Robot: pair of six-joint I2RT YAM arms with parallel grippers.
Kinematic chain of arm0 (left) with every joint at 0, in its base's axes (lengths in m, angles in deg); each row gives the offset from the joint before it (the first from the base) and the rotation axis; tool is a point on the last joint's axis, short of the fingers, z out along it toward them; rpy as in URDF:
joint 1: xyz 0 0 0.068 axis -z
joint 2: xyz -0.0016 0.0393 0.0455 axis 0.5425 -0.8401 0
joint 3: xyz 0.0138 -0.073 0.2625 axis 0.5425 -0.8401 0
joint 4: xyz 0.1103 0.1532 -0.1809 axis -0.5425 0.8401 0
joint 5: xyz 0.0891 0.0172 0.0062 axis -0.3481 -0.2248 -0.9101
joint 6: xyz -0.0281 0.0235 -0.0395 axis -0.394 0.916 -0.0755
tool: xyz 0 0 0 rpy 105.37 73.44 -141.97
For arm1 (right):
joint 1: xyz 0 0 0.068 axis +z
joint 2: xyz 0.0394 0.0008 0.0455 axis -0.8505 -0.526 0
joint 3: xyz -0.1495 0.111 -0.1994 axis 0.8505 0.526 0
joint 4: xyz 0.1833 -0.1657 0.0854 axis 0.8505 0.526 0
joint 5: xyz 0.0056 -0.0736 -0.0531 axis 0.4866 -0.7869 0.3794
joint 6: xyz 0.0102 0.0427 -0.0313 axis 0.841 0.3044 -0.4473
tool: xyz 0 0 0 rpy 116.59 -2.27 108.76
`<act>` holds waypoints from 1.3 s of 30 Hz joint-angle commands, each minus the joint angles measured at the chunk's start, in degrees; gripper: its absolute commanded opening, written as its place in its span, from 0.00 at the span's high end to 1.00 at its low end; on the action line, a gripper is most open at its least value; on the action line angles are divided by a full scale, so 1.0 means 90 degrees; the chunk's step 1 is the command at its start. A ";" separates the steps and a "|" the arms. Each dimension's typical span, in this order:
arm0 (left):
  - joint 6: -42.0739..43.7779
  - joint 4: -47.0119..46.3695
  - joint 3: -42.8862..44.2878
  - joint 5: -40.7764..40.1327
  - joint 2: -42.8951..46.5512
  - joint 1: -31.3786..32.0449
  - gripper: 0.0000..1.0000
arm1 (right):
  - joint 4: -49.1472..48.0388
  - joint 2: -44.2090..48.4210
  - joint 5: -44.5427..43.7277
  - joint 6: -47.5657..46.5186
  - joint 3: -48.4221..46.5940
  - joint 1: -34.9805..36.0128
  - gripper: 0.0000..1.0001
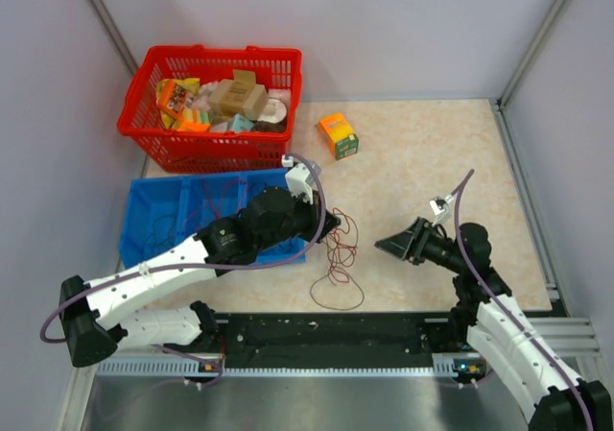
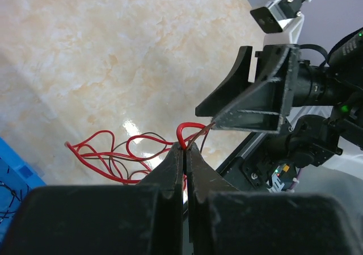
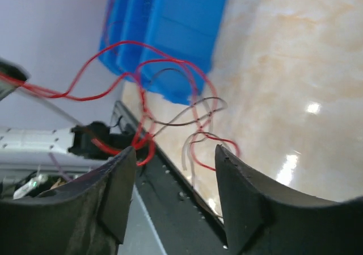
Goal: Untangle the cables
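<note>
Red and dark wires lay in loose loops on the marble-patterned tabletop, just right of the blue bin and between your two arms. Your left tool was pressed together, pinching a red loop of the wires at its tips and holding it off the surface. Your right tool stood spread, gripping nothing, its fingers framing the raised strands a short way off. A red basket of packets and an orange box sat farther back.
</note>
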 commanded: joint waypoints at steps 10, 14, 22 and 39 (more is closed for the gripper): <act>0.0013 0.0157 0.0497 0.0153 -0.0165 -0.0004 1.00 | -0.1280 -0.1125 0.0153 -0.1416 -0.1542 0.1653 0.34; 0.0013 0.0187 0.0507 0.0153 -0.0126 -0.0004 1.00 | -0.1243 -0.1584 -0.0228 -0.1582 -0.1699 0.2084 0.49; 0.0033 0.0138 0.0507 0.0260 -0.0204 -0.0004 1.00 | -0.1710 -0.1683 -0.0570 -0.1329 -0.1523 0.2104 0.68; 0.0150 0.0598 0.0508 0.0269 -0.0839 -0.0023 0.52 | 0.2300 0.0327 -0.2904 -0.1602 -0.2226 0.2114 1.00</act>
